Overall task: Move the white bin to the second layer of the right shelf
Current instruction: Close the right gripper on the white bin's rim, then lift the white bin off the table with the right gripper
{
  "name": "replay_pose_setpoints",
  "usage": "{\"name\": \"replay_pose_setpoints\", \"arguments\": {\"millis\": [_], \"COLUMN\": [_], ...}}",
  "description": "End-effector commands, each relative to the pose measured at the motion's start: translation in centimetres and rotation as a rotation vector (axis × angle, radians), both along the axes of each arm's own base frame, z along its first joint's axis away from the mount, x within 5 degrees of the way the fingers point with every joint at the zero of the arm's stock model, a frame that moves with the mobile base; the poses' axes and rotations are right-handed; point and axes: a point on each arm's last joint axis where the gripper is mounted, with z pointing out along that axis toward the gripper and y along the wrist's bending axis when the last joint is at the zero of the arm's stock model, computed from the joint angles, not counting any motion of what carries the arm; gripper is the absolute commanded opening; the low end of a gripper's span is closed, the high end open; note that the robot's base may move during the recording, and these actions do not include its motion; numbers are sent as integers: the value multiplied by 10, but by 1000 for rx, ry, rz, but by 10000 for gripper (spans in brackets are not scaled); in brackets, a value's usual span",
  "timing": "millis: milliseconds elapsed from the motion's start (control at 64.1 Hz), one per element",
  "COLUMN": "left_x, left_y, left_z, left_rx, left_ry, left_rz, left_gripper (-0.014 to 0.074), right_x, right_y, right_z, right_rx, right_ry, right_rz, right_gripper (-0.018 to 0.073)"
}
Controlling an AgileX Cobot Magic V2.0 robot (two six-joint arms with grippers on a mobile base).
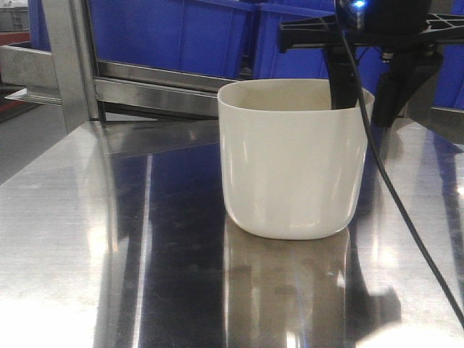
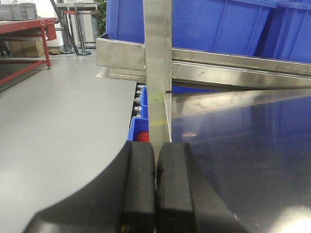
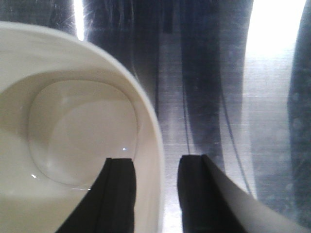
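Right of the middle of the bench (image 1: pixel 109 239), short of its far edge: white bin (image 1: pixel 290 159), upright on its rounded base, mouth up. Resting on the bench top itself, glossy cream wall mirrored in the steel beneath.

Over the bin's far right rim: right gripper (image 1: pixel 366 98), reaching down from above, jaws spread and astride the wall. Seen from the right wrist view: inner finger (image 3: pixel 119 194) down inside the bin, close against the inner face of the wall; outer finger (image 3: pixel 194 194) outside it, over bare steel, a strip of bench showing between finger and rim. Clamped on nothing; wall merely standing between the two pads. Cannot tell whether the inner finger touches the wall.

From the same arm: black cable (image 1: pixel 406 217), slanting down past the bin's right side toward the near right corner of the bench.

Beyond the far edge of the bench: steel rack rail (image 1: pixel 159 90) running across, blue crates (image 1: pixel 181 29) standing on the tier behind it, steel upright (image 1: pixel 69 58) rising at the far left corner.

Near the left edge of the bench, in line with that upright: left gripper (image 2: pixel 155 155), held low and level, pads pressed flat together with nothing between them. Well apart from the bin, which does not appear in the left wrist view. To its left, grey floor (image 2: pixel 63 121); far across the floor, red table (image 2: pixel 24 24).
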Motion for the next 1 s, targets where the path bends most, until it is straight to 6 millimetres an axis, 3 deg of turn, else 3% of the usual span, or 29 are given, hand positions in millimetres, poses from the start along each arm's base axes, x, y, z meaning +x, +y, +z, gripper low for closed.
{"name": "replay_pose_setpoints", "arguments": {"millis": [0,203,374,733,983], "left_x": [0,0,0,0,0], "left_y": [0,0,0,0,0], "left_z": [-1,-1,-1,-1,-1], "left_rx": [-19,-19,-19,-19,-19], "left_ry": [-68,-68,-68,-68,-68], "left_rz": [1,1,1,1,1], "left_gripper": [85,85,85,85,85], "right_x": [-1,3,4,-6,-9], "right_y": [-3,-11,-13,-23,-61], "right_z": [22,22,21,43,64], "right_rx": [54,55,53,67,91], "right_ry": [-79,-79,-70,-130,-173], "right_rz": [-2,-31,-39,13,101], "right_gripper": [328,270,37,55,55]}}
